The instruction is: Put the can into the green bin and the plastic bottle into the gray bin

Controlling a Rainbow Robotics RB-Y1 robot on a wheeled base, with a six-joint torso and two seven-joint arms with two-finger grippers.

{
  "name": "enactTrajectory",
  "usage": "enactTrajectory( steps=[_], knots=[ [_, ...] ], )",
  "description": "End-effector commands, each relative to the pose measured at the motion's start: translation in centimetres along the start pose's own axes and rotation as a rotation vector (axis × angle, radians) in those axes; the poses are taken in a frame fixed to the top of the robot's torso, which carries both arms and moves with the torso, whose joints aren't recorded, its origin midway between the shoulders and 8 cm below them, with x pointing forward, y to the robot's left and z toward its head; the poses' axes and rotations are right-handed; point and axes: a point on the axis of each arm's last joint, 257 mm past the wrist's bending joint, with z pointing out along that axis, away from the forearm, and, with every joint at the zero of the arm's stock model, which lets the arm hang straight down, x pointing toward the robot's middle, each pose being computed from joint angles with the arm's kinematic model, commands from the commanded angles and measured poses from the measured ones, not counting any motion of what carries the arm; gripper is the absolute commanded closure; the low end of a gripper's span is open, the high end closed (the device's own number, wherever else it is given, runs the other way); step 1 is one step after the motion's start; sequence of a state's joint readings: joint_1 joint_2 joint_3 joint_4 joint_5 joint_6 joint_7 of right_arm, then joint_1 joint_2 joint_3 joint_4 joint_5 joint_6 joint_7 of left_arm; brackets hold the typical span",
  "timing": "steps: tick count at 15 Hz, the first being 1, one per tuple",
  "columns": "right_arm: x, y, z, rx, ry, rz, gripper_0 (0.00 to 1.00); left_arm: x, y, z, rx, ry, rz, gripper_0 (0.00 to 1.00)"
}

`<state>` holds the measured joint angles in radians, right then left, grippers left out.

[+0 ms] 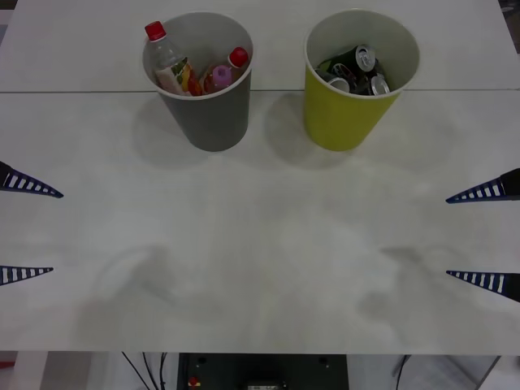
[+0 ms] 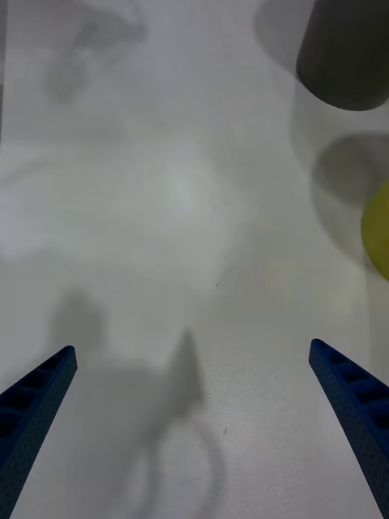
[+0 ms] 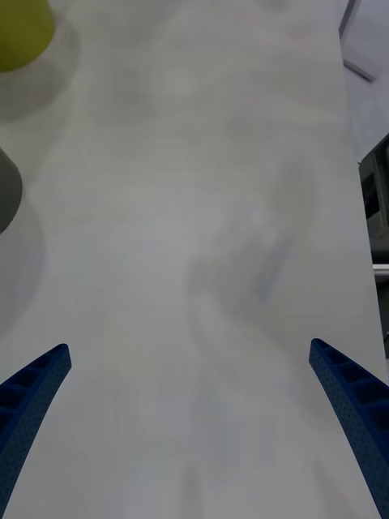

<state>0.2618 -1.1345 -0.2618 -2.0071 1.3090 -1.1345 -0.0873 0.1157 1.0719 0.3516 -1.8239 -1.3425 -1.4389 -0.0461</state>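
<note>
Both bins loaded at the table's (image 1: 260, 244) far edge, both grippers spread wide and holding nothing.
Left gripper (image 1: 24, 229) and right gripper (image 1: 485, 237) flank bare tabletop; the plastic bottle (image 1: 169, 61) stands in the gray bin (image 1: 213, 114), cans (image 1: 357, 69) fill the green bin (image 1: 341, 114); staying clear looks wisest.

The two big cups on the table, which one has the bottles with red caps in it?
The gray bin, on the robot's left side. Two red-capped bottles poke out of it, while the green bin beside it holds cans instead.
</note>
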Motion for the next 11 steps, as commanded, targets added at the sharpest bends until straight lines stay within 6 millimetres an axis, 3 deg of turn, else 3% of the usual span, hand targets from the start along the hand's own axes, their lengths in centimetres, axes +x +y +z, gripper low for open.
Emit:
enactTrajectory(
  steps=[1, 5, 11],
  knots=[
    [0.0, 0.0, 0.0, 0.0, 0.0, 0.0, 0.0, 0.0, -1.4, 0.6, -0.003, -0.001, 0.011, 0.0],
    [0.0, 0.0, 0.0, 0.0, 0.0, 0.0, 0.0, -0.4, -3.1, 0.8, -0.005, -0.006, 0.012, 0.0],
    [0.0, 0.0, 0.0, 0.0, 0.0, 0.0, 0.0, -0.3, -3.6, 0.9, 0.003, 0.0, 0.024, 0.0]
  ],
)
